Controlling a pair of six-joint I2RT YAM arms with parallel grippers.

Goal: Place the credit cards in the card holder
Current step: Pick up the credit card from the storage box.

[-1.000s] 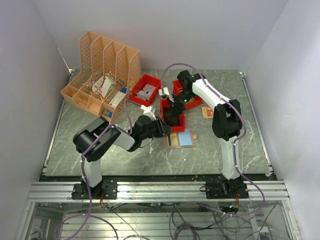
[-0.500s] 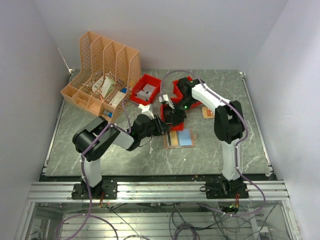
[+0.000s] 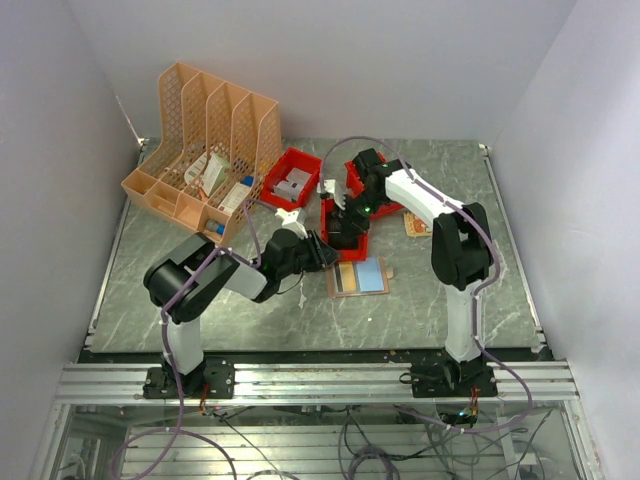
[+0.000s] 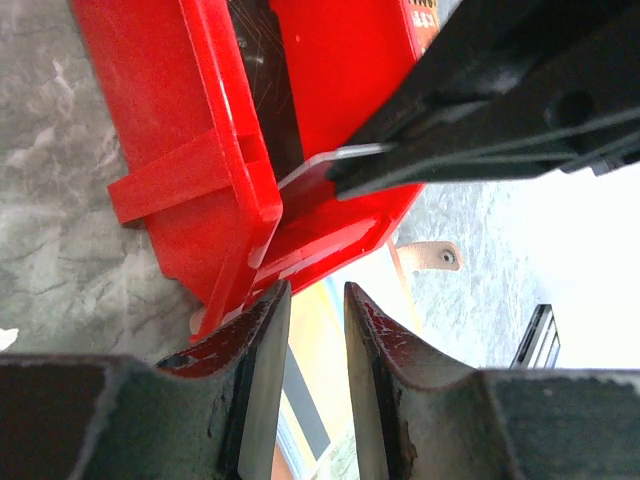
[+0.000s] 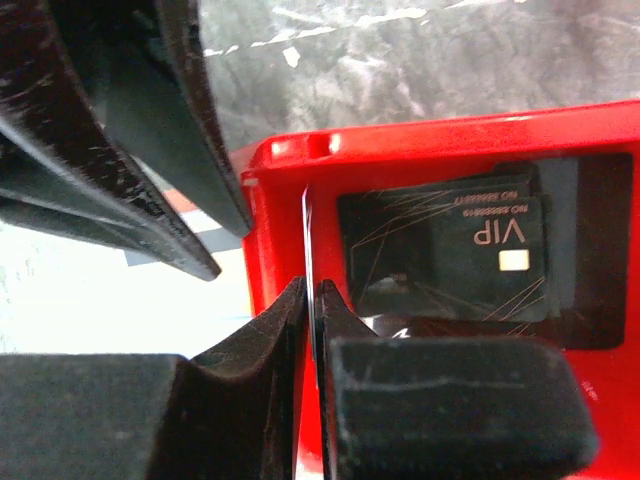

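My right gripper reaches down into a red bin and is shut on a thin pale credit card, seen edge-on between its fingertips at the bin's wall. A black VIP card lies flat on the bin floor. The salmon card holder lies open on the table just in front of the bin, showing blue and yellow faces, and its snap tab sticks out. My left gripper is open and holds nothing, low beside the bin's near corner, and the holder shows between its jaws.
Two more red bins stand behind. An orange lattice file rack fills the back left. A small flat peach item lies right of the bins. Both arms crowd together round the middle bin.
The right gripper has shifted slightly inside the bin and its jaws have closed on the card. The left arm has stayed where it was.
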